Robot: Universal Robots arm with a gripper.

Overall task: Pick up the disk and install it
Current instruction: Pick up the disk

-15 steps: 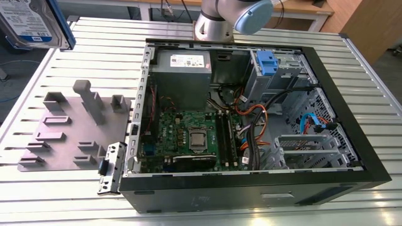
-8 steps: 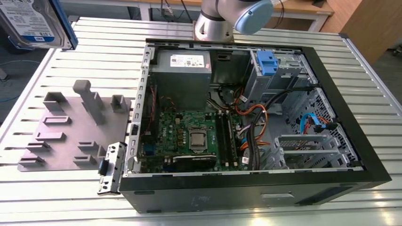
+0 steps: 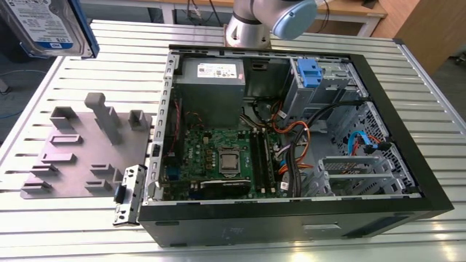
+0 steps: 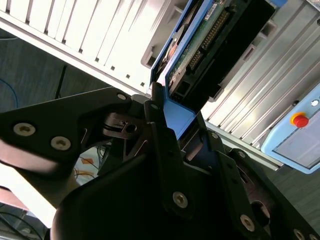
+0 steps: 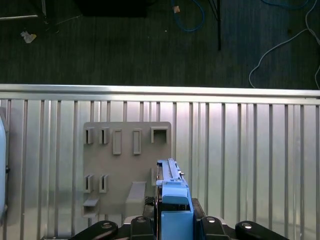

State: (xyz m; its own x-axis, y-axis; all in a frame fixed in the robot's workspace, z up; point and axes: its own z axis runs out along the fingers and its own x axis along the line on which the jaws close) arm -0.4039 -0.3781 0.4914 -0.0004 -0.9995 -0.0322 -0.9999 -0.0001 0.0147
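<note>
Exterior view's left: disk (image 3: 47, 27) held aloft, clear of bench; silver-grey metal slab, white-and-blue printed label, blue plastic rail (image 3: 89, 33) down one side. In second wrist view, black gripper (image 4: 172, 112) has jaws clamped on disk's blue-railed end. First wrist view: disk edge-on over side of fixture plate (image 5: 125, 165), near bench edge. Plate flat, grey, slotted, on ribbed aluminium bench (image 3: 43, 240). Further right: open black tower case (image 3: 291, 221), green motherboard (image 3: 218, 158), grey power-supply box (image 3: 211, 82), blue latch (image 3: 309, 73).
</note>
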